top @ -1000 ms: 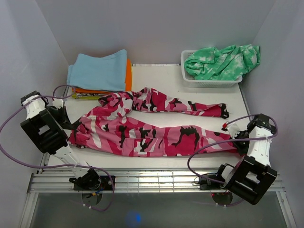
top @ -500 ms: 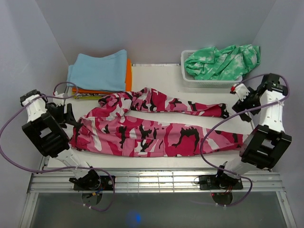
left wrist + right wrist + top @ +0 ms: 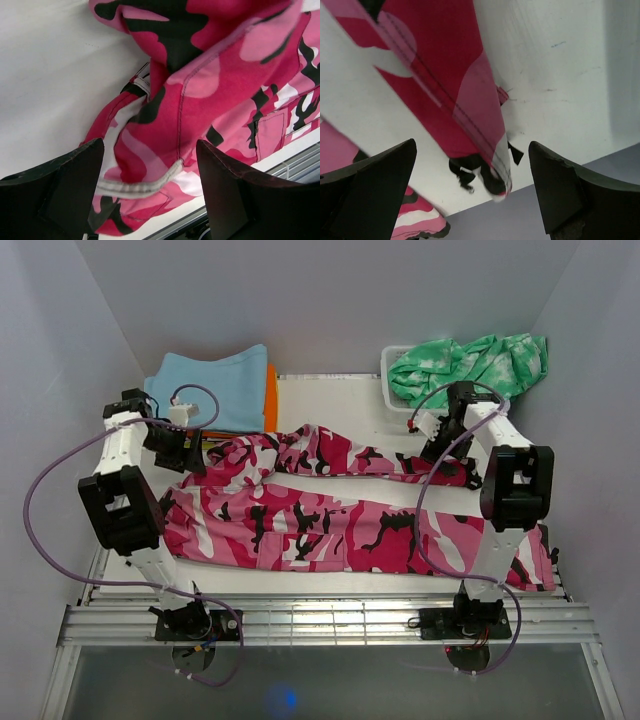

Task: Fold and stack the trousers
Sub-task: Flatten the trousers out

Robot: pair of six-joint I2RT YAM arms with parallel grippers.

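Both arms have left the near edge of the trousers and reached over to its far side. Both sets of jaws, clamped a second ago, now stand wide apart and hold nothing.

Trousers: soft woven cloth in hot pink, pale pink, white and black blotches, spread lengthwise across the white table. The waist lies to the left and two legs run right; the near leg's end lies at the table's right near corner. Stitched seams, a pale waistband edge and a patch pocket show in the left wrist view.

Left gripper: forearm raised and bent inward, hovering over the rumpled far corner of the waist. Its dark, matte, wedge-shaped fingers flank the cloth without pinching it.

Right gripper: arm stretched forward, poised above the far leg's cuff, whose black-tipped end shows between the spread fingers.

Behind the waist, a folded light blue cloth tops an orange one. At the far right, a white perforated basket holds a crumpled green-and-white tie-dye garment. Purple cables loop from each arm.
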